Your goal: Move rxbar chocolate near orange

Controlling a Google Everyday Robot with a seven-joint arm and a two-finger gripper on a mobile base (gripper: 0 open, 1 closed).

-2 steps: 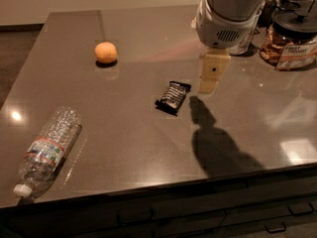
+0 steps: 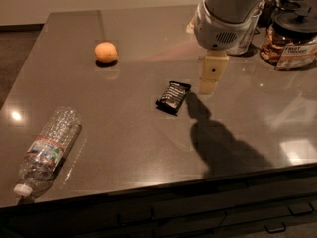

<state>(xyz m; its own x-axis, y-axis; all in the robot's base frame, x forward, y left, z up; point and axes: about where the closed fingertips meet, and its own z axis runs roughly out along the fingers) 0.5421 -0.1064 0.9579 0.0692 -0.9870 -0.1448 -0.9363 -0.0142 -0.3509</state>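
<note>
The rxbar chocolate (image 2: 173, 96), a flat black bar with pale lettering, lies on the brown tabletop (image 2: 124, 148) near the middle. The orange (image 2: 106, 52) sits at the back left, well apart from the bar. My gripper (image 2: 210, 76) hangs from the white arm at the upper right, just right of the bar and a little above the table, holding nothing.
A clear plastic water bottle (image 2: 47, 150) lies on its side at the front left, near the table's front edge. Jars and containers (image 2: 292, 41) stand at the back right. The arm's shadow falls on the table right of the bar.
The arm and gripper have barely moved. The bar, orange and bottle have not moved.
</note>
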